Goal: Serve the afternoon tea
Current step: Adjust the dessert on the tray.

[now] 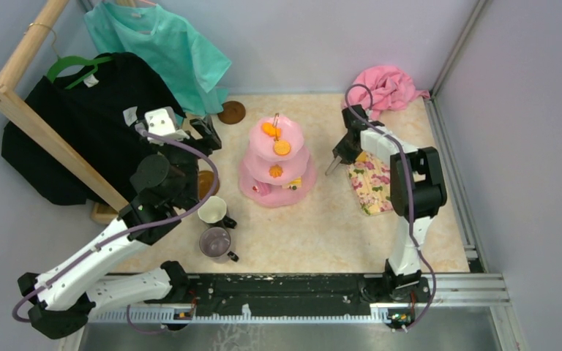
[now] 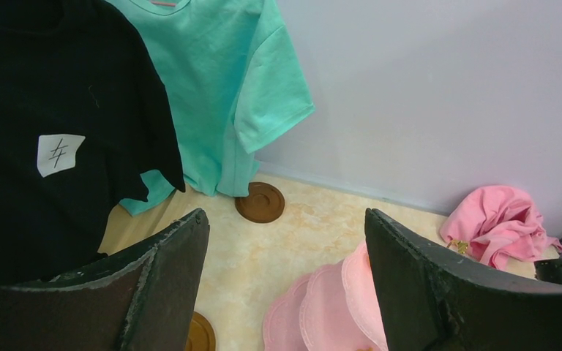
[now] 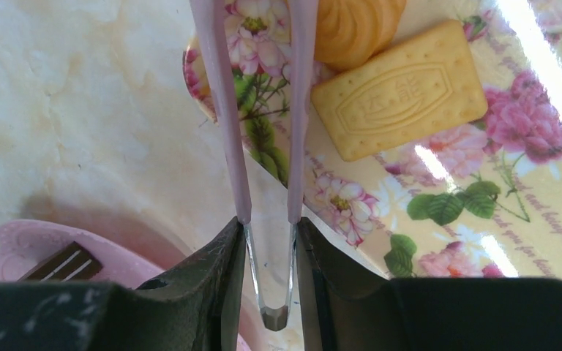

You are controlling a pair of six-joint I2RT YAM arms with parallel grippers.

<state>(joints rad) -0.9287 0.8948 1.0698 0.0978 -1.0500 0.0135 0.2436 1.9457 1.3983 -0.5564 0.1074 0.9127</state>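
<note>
Two fingers of the right gripper pinched the pink tongs at their clear hinge. The tong arms ran straight ahead over the edge of the floral mat. An orange cookie lay just beside the right-hand arm, with a rectangular biscuit further right, so the pick probably needed a slight rightward shift. The cake stand stood to the left. The left gripper, well apart, hung spread wide and empty.

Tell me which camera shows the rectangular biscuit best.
Right wrist: the biscuit is large and sharp, embossed face up, on the floral mat beside the tongs. The top external view is too far to make it out; the left wrist misses it.
</note>
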